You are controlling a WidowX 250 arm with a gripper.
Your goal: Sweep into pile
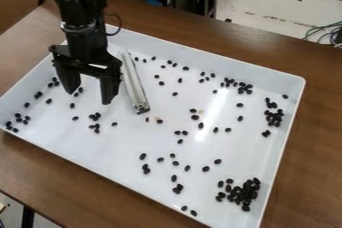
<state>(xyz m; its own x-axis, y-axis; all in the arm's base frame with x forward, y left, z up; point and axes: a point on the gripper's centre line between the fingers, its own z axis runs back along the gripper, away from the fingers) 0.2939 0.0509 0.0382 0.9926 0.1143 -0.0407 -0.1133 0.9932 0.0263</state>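
In the near right corner of the white tray point(133, 178), the densest heap of black beans point(246, 195) had gathered. Many more lay strewn farther up, so most of the sweeping seemed left to do. Beyond, at left, the hand point(88, 97) hung wide open, gripping nothing, beside the metal bar point(135, 84).
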